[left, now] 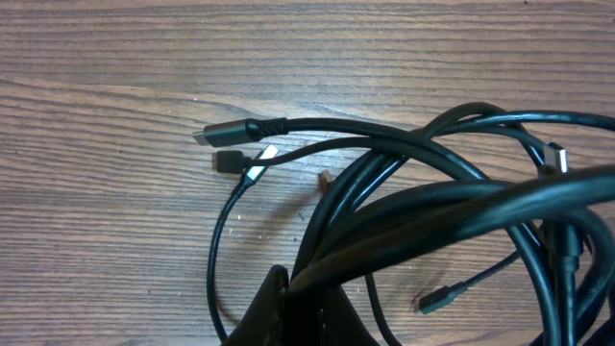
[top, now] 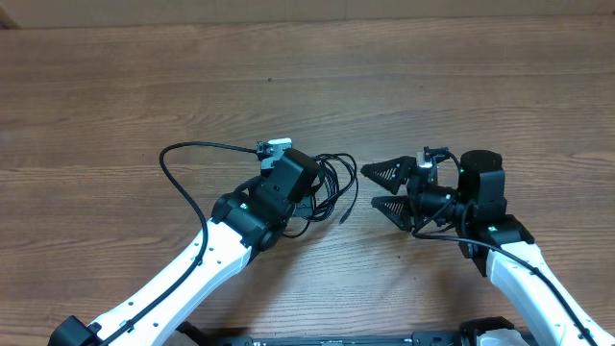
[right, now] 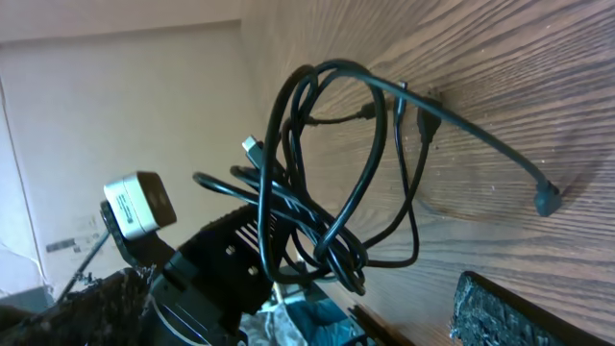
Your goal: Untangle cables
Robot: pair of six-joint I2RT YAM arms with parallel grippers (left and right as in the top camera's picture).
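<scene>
The cables (top: pixel 334 183) are a looped bunch of thin black cords held above the wooden table, between the two grippers. My left gripper (top: pixel 306 192) is shut on several strands of the bunch; in the left wrist view its fingers (left: pixel 300 293) pinch the cords (left: pixel 432 197) at the bottom edge. Loose plug ends (left: pixel 231 133) hang above the wood beyond them. My right gripper (top: pixel 378 188) is open and empty, just right of the bunch and apart from it. In the right wrist view the bunch (right: pixel 322 183) hangs in loops from the left gripper (right: pixel 221 259).
The wooden table (top: pixel 307 77) stretches far and to both sides. A thicker black robot cable (top: pixel 183 154) arcs left of the left wrist camera (top: pixel 274 147). One right finger pad (right: pixel 500 308) shows at the lower right of the right wrist view.
</scene>
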